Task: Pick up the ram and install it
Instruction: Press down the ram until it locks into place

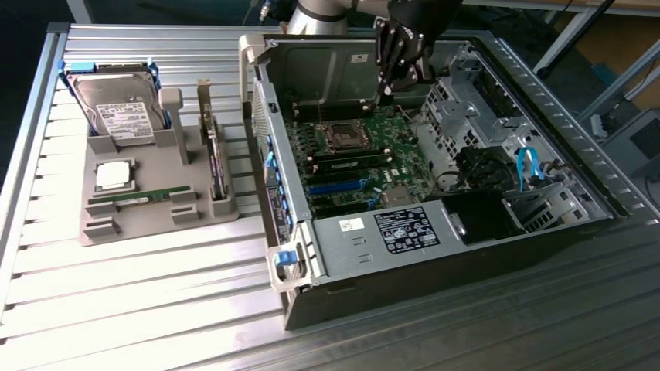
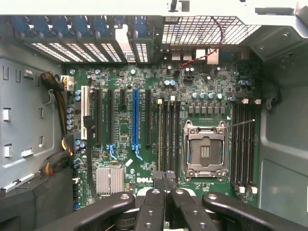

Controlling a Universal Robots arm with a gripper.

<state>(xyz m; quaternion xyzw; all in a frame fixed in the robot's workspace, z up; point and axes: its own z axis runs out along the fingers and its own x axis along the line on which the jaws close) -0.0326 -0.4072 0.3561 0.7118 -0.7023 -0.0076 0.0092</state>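
1. In the exterior view, we hold our hand (image 1: pixel 389 91) high over the open computer case (image 1: pixel 433 255), poised above the motherboard (image 1: pixel 361 154). The ram (image 1: pixel 139 199) stands on its edge in the grey holder tray (image 1: pixel 154 224) on the table (image 1: pixel 134 309), well apart from the hand, on the exterior view's left.
2. In the wrist view, our hand (image 2: pixel 164 177) is fully closed and grips nothing, looking straight down on the memory slots (image 2: pixel 168 130) beside the bare processor socket (image 2: pixel 204 149).
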